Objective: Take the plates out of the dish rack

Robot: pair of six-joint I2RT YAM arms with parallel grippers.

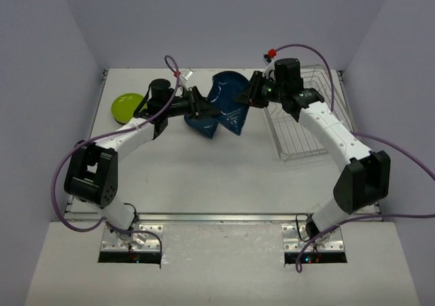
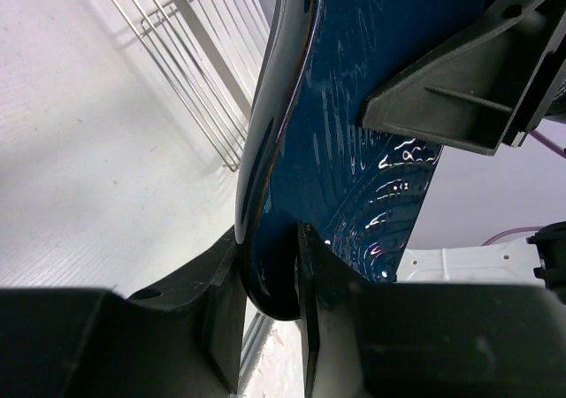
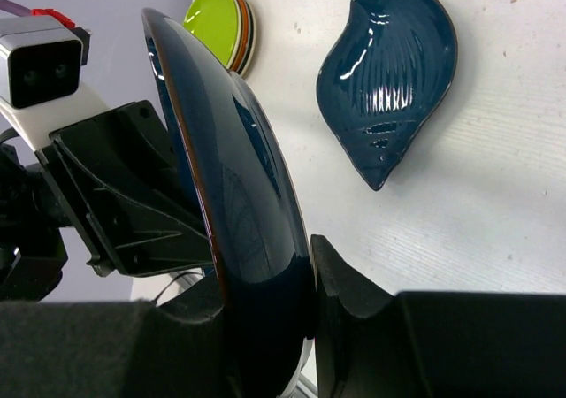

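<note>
A dark blue plate (image 1: pixel 228 102) hangs on edge above the middle of the table, held from both sides. My left gripper (image 1: pixel 199 105) is shut on its left rim, and in the left wrist view both fingers press the rim of the plate (image 2: pixel 354 150). My right gripper (image 1: pixel 243 96) is shut on the opposite rim, which fills the right wrist view (image 3: pixel 239 195). A second dark blue, pointed plate (image 3: pixel 389 71) lies flat on the table below (image 1: pixel 202 127). The silver wire dish rack (image 1: pixel 299 139) stands at the right, and its visible part holds nothing.
A lime green plate (image 1: pixel 127 107) tops a small stack (image 3: pixel 221 22) at the back left of the table. The rack's wires (image 2: pixel 190 53) lie just beyond the held plate. Purple cables loop off both arms.
</note>
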